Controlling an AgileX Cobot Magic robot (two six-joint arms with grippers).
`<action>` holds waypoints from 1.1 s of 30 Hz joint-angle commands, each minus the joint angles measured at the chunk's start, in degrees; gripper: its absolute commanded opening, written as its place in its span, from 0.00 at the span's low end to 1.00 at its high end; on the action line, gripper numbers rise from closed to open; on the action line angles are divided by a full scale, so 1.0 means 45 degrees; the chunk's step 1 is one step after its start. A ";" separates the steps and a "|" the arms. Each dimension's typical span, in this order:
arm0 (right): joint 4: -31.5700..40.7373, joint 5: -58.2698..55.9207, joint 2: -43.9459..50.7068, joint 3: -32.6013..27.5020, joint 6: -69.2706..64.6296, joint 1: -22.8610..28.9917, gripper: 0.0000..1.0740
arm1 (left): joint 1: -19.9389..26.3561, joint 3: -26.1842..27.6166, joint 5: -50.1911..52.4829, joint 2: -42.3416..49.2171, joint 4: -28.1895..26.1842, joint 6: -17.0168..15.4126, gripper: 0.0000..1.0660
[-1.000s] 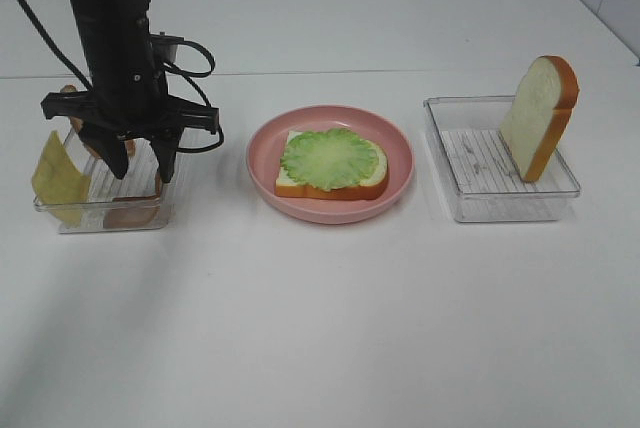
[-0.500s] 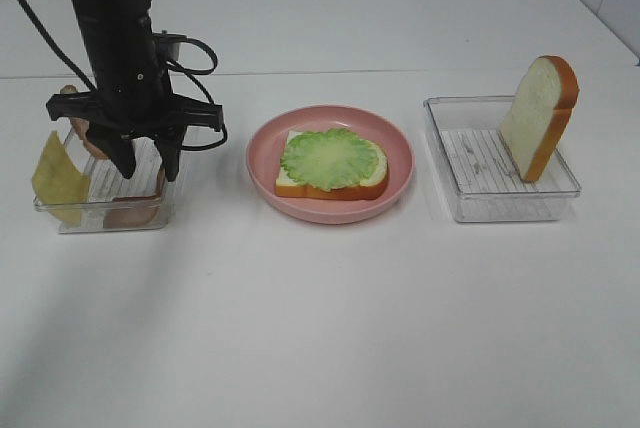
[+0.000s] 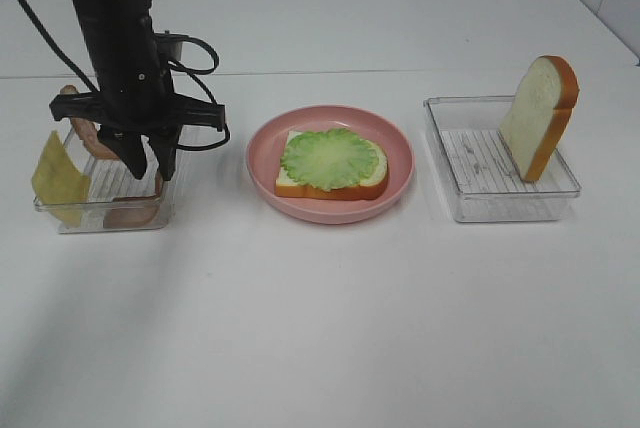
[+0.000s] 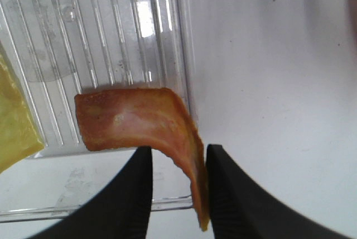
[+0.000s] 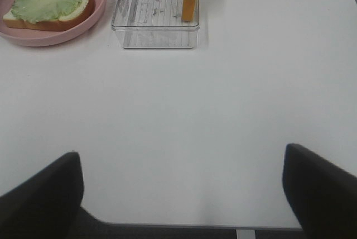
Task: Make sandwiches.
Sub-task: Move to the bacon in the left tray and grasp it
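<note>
The white surface (image 3: 320, 338) held a half-built sandwich (image 3: 332, 191) on the pink plate (image 3: 262, 176) at its middle, and my left fingers (image 4: 120, 205) were down at the filling tray (image 3: 70, 210).

The sandwich was only a bottom slice under lettuce (image 3: 332, 158), so bacon seemed the next layer. That was why my left fingers stood a little apart astride the upturned end of the bacon strip (image 4: 139, 124). One touched it and a gap showed at the other, so I could not call it a grip. My right fingers (image 5: 39, 194) waited wide apart and empty over bare surface, the top bread slice (image 3: 540, 118) leaning upright in the right tray (image 3: 480, 163). From above, my arm hid much of the filling tray beside the cheese (image 3: 58, 180). At the wrist, the strip's tip was still just in view.
</note>
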State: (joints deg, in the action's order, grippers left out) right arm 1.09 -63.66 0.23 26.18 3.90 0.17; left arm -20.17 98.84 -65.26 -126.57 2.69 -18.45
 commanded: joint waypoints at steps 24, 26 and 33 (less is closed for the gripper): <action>0.0025 0.0102 0.0357 -0.0038 0.0076 -0.0025 0.88 | -0.0064 0.0013 0.0446 -0.0025 -0.0688 0.0662 0.00; 0.0025 0.0102 0.0357 -0.0038 0.0076 -0.0025 0.88 | -0.0064 0.0013 0.0446 -0.0025 -0.0688 0.0662 0.00; 0.0025 0.0102 0.0357 -0.0038 0.0076 -0.0025 0.88 | -0.0064 0.0013 0.0369 0.0395 -0.0688 0.0764 0.00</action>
State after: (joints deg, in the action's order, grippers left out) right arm 1.09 -63.66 0.23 26.18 3.90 0.17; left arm -20.17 98.84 -63.31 -126.34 0.00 -15.24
